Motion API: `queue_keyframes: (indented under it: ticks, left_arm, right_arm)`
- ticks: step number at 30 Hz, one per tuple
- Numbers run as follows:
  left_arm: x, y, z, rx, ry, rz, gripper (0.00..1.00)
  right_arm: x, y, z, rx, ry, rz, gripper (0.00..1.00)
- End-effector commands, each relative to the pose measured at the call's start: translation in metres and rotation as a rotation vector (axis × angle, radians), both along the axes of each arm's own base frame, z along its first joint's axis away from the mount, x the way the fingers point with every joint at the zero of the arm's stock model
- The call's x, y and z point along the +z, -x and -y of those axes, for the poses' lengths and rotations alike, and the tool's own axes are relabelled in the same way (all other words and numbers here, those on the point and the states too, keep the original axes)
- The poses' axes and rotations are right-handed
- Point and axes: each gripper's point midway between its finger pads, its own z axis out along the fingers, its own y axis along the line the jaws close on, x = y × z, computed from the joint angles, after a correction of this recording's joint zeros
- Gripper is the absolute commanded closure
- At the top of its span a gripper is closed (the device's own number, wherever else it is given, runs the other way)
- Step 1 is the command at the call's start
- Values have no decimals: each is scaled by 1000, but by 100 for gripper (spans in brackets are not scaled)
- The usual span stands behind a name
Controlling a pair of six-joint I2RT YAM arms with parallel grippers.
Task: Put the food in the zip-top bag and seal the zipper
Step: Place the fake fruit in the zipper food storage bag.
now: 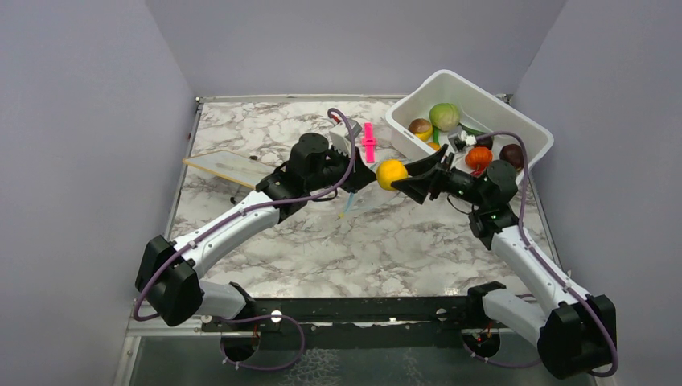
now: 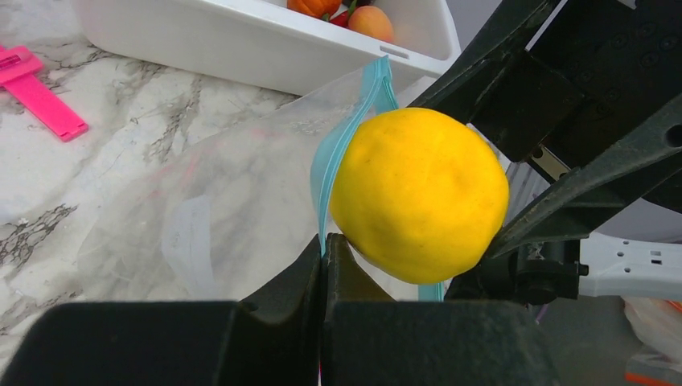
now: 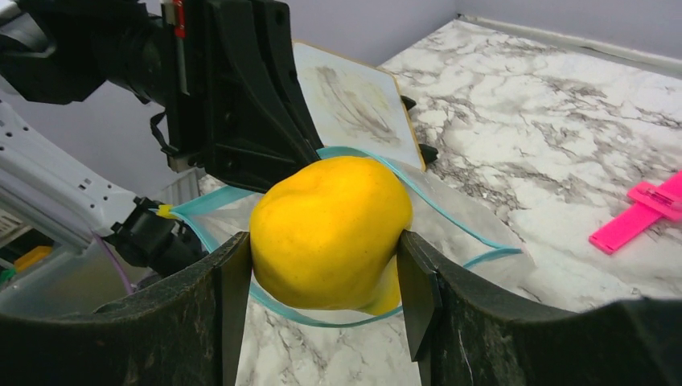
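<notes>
At the left of the overhead view, a flat, pale yellowish board (image 1: 229, 167) lies on the marbled bench (image 1: 386, 241). Just right of it, near the centre of the frame, the left gripper (image 2: 324, 251) has its fingers pressed together on the edge of the thin, clear plastic zip-top bag (image 2: 217, 193). It pinches the bag at the light blue zipper (image 2: 338, 153) and holds that lip up off the bench. A bright pink clip (image 1: 369, 141) lies above it, untouched.

Immediately to the right, the right gripper (image 3: 324, 281) is clamped on a round yellow toy fruit (image 3: 330, 221), one finger on each side, and holds it at the bag's mouth. In the right wrist view the blue strip loops around the fruit, so the mouth stands open. The fruit looks partly inside the loop, though I cannot tell for sure whether it sits past the lip.

In the upper right, the white plastic tub (image 1: 492, 103) holds the rest of the food: a green ball (image 1: 444, 116), an orange piece (image 1: 478, 157), a dark brown piece (image 1: 511, 153) and a few others.

The task looks to be at an early stage. The bag appears empty, and the yellow fruit would be the first piece in. The tub's pieces are left to move, and then the zipper must be sealed.
</notes>
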Motion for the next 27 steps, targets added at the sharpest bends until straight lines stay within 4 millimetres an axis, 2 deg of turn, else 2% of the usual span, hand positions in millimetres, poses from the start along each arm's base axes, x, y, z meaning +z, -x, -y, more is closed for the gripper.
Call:
queue_keyframes:
  ticks: [1, 13, 19, 27]
  left_arm:
    - [30, 7, 0, -42, 43, 81, 100]
    - [39, 18, -1, -112, 57, 163, 100]
    - [40, 24, -1, -139, 74, 183, 100]
    - [40, 23, -1, -139, 70, 187, 100]
  right_arm:
    - [-10, -4, 4, -31, 69, -19, 77]
    - [-13, -3, 5, -38, 94, -62, 76]
    - [-8, -12, 11, -102, 124, -84, 73]
    - [4, -18, 10, -97, 145, -168, 51]
